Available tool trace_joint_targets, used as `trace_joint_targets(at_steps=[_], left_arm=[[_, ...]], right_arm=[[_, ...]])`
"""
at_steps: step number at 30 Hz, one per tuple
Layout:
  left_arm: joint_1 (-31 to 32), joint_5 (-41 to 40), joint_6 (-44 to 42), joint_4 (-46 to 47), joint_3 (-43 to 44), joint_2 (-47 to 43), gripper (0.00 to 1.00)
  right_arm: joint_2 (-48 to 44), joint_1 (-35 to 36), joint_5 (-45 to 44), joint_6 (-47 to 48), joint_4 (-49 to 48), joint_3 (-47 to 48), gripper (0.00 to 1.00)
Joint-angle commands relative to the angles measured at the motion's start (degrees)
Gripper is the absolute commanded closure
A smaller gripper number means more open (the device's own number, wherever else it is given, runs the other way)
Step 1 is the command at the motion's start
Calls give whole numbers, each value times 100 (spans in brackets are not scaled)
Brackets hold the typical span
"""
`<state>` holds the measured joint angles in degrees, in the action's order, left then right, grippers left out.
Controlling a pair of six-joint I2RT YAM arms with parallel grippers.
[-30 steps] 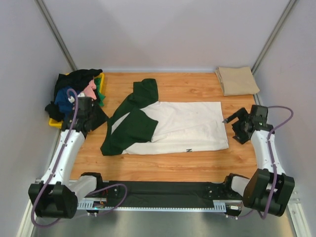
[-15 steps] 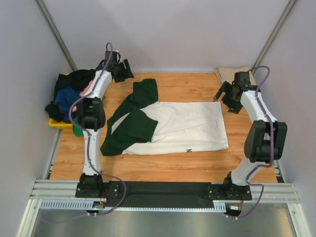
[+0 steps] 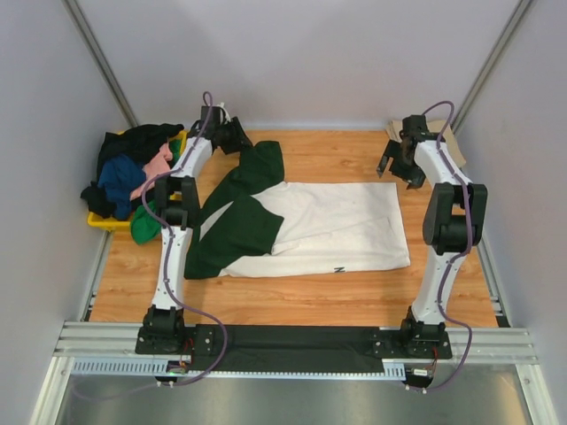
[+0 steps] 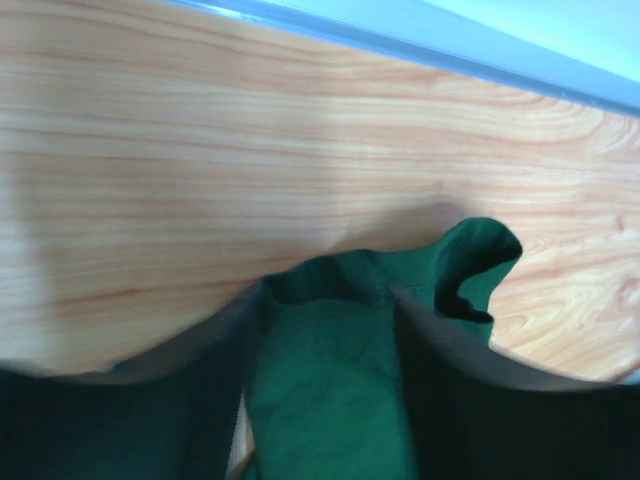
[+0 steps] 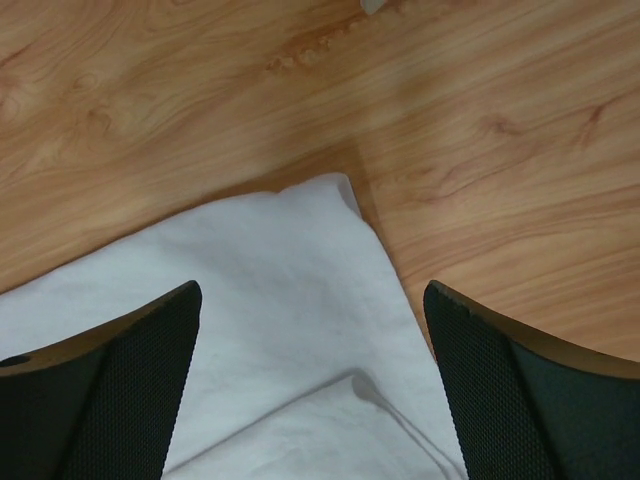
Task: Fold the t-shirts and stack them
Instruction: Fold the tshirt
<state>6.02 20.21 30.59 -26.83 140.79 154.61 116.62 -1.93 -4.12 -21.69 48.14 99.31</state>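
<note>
Wood bench (image 3: 292, 305): cream shirt (image 3: 337, 226) flat mid-bench, long axis left-right. Fingers apart on left gripper (image 4: 325, 300), straddling green sleeve (image 3: 262, 164) near far-left corner. Same on right gripper (image 5: 310, 295), over far-right hem corner.

Yellow tray (image 3: 104, 221) mostly buried under piled t-shirts (image 3: 133, 168), tan t-shirt (image 3: 454, 143) partly hidden behind right arm (image 3: 450, 217)

Cream t-shirt (image 3: 328, 226) covers the middle of the table (image 3: 292, 297). Bare wood runs along the near edge, and along the far edge between the two arms. Left side blocked by heaped t-shirts (image 3: 133, 168) on yellow tray (image 3: 104, 222). Tan t-shirt (image 3: 452, 146) fills far right corner. Walls close three sides.
</note>
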Motion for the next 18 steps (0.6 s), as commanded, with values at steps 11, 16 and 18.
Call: trace_joint_targets(at_steps=[11,16,18], left_arm=[[75,159,307,459,27,-167,100],[-4,185,255,459,27,-632,100],[-48,212,211,381,27,-913,100]], right_arm=[[1671,26,-291,341,275,1319,44],[1794,26,-177,368,275,1469,96],[1751,26,-124,368,284,1434,100]])
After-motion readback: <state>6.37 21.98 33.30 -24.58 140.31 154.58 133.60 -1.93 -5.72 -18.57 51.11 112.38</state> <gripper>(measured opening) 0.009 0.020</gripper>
